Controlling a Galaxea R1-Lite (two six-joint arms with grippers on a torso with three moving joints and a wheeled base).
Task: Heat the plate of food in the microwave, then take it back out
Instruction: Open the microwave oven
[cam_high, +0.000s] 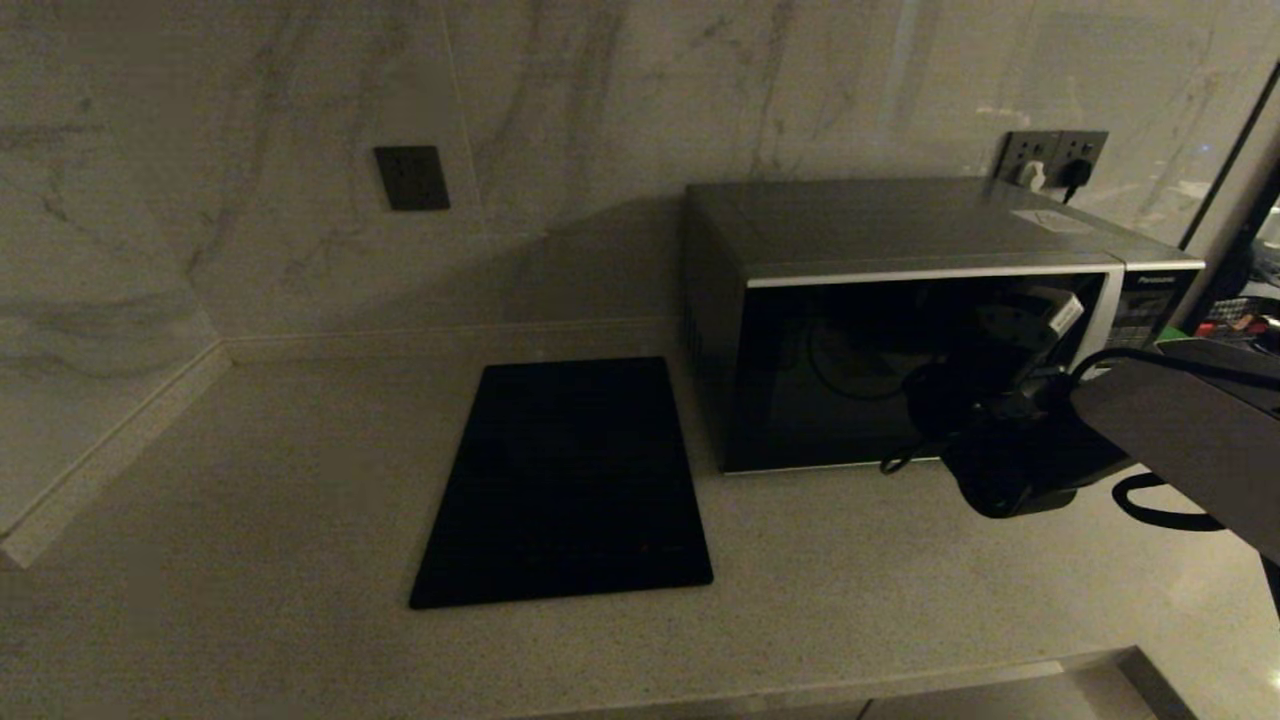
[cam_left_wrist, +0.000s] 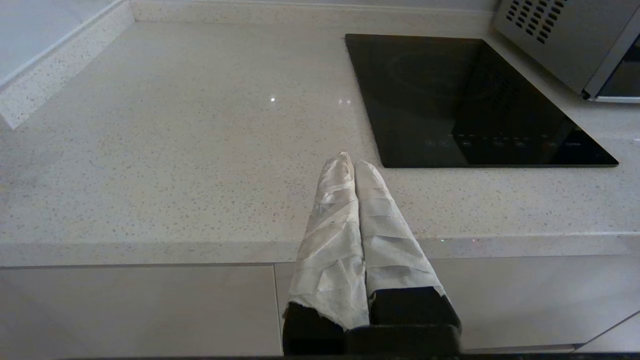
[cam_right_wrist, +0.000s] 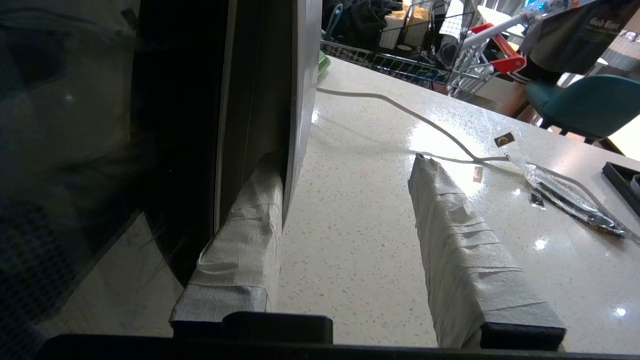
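The right gripper (cam_right_wrist: 345, 185) is at the microwave (cam_high: 900, 330) door's handle band, which runs upright. One finger (cam_right_wrist: 245, 225) is tucked behind the band; the other stands apart in clear air, about half open. The left gripper (cam_left_wrist: 348, 162), fingers together, hangs near the surface (cam_left_wrist: 175, 150) edge. The plate is not in view.

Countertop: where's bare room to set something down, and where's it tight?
Free: the counter between the left wall kerb and the cooktop, and the strip between cooktop and front edge. Tight: in front of the microwave, where the right gripper sits at the door handle. Right of it, a white cable and a wrapped item.
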